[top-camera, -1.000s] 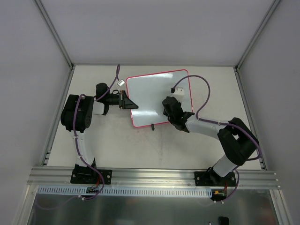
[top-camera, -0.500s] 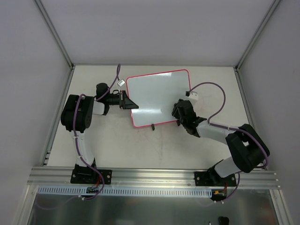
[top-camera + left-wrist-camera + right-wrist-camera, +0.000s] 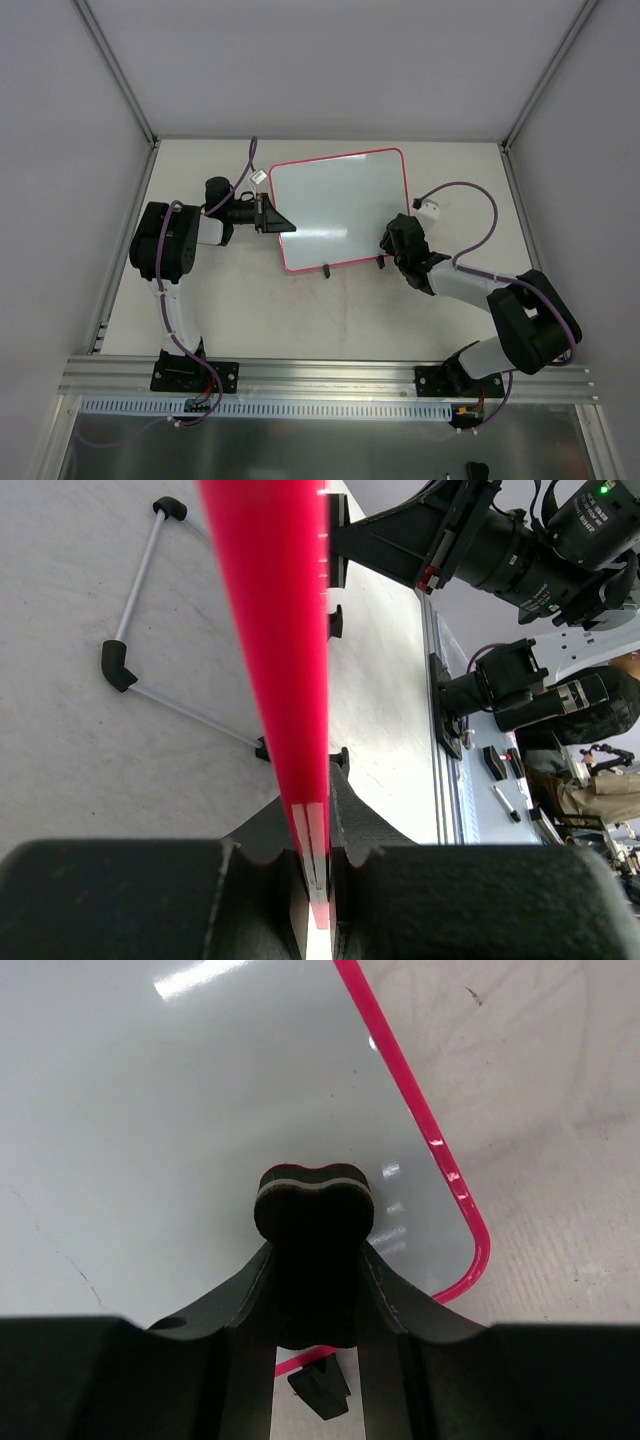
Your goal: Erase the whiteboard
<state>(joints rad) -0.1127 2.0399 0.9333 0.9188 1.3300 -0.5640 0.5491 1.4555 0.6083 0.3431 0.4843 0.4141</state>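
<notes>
The whiteboard [image 3: 340, 205], glossy white with a thin pink-red frame, lies on the table, its two black feet on the near long edge. My left gripper [image 3: 278, 222] is shut on its left edge; in the left wrist view the pink frame [image 3: 290, 660] runs edge-on between the fingers of that gripper [image 3: 318, 810]. My right gripper [image 3: 393, 240] is shut on a dark bone-shaped eraser [image 3: 315, 1240], held at the board's near right corner. The right wrist view shows the white surface [image 3: 180, 1110], with faint marks at its lower left, and one black foot [image 3: 320, 1392] under the gripper [image 3: 315, 1260].
White walls close in the table on the left, right and back. An aluminium rail [image 3: 330, 378] runs along the near edge by the arm bases. The right arm's purple cable [image 3: 470, 195] loops over the table right of the board. Cameras on stands [image 3: 520, 550] show beyond the table.
The right gripper, holding the eraser, slid rightward across the board from its middle right to its near right corner. The left gripper and the board stayed still.
</notes>
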